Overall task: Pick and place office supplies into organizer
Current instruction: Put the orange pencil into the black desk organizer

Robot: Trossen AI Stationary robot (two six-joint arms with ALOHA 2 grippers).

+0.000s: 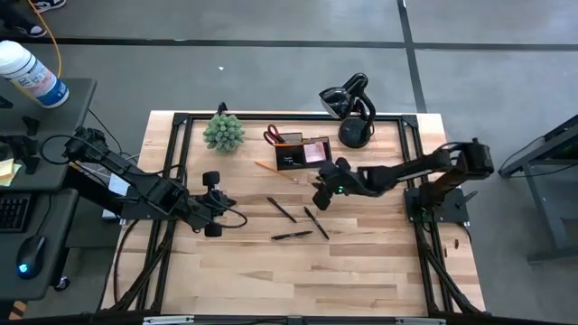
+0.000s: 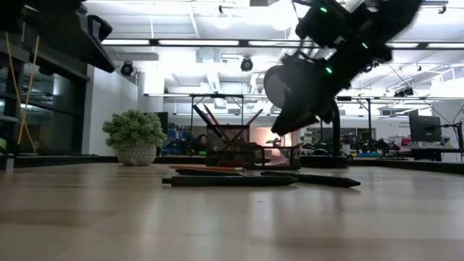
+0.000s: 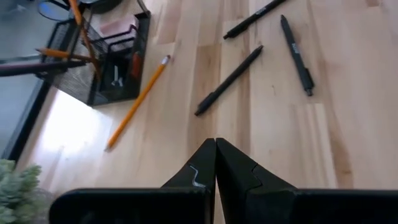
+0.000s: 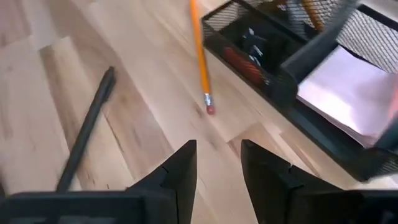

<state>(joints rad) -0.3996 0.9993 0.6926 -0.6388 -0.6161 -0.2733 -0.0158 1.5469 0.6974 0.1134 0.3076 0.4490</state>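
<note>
Listing, at this moment:

Organizer (image 1: 302,152): black mesh box near the table's (image 1: 361,271) far edge, between the plant (image 1: 223,132) and the black stand (image 1: 354,108). Already holds red scissors (image 1: 272,135), a pink pad (image 4: 348,84) and some upright sticks. Probably light; a knock could shift it.

Pencil (image 1: 269,168): orange, lying flat just beside the organizer's near wall, sharpened end pointing away from it. Judged thin, stiff, light and apt to roll; best pinched mid-shaft, fingers across its length.

Pens (image 1: 282,209): three black ones loose mid-table, between the two arms, well apart from the organizer. Judged smooth and slippery, low to the wood; take each near the middle so it hangs level.

Right gripper (image 4: 219,163): hovering above the table just beside the organizer's near corner, fingers parted, nothing between them.

Left gripper (image 3: 215,163): waiting over the left half of the table, fingers pressed together, empty.

Hard to make out:
- Organizer's inner compartments; mesh and contents blur together, and small dark pieces inside cannot be identified.
- In the low view, the right gripper covers part of the organizer, and the pens overlap into one dark line.
- Whether the pad is fully seated; its far edge is cut off in the right wrist view.
</note>
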